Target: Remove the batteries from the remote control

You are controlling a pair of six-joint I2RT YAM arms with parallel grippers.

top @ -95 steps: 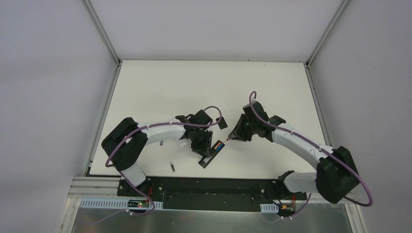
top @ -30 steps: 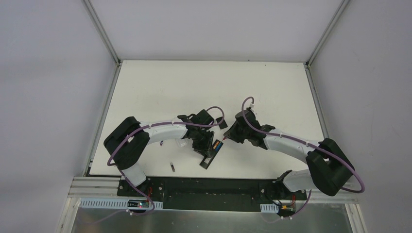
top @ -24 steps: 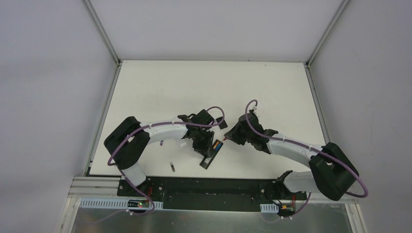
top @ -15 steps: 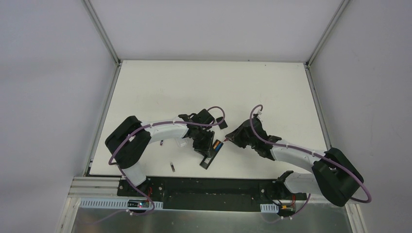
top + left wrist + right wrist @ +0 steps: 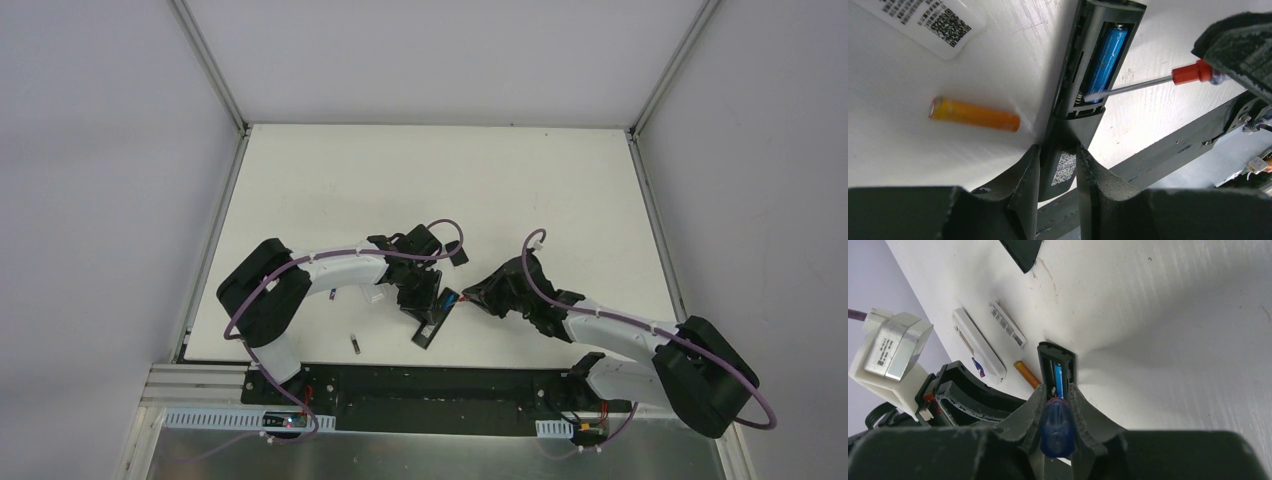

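L pincer (image 5: 1058, 151) clamped on remote (image 5: 1068, 127) | R pincer (image 5: 1057, 390) clamped on screwdriver (image 5: 1143, 84) | I see its tip at blue battery (image 5: 1108, 57), seated in remote | orange battery (image 5: 975, 114) on tabletop (image 5: 908, 65), 9 o'clock of remote

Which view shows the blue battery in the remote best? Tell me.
Left wrist: the blue cylindrical battery lies plainly exposed in the black plastic remote's open compartment. Right wrist shows only a blue sliver; top view, a tiny speck.

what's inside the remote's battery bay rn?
In the remote: one blue battery in one slot, screwdriver tip at its spring end; the other slot looks empty. What lies under the battery is covered.
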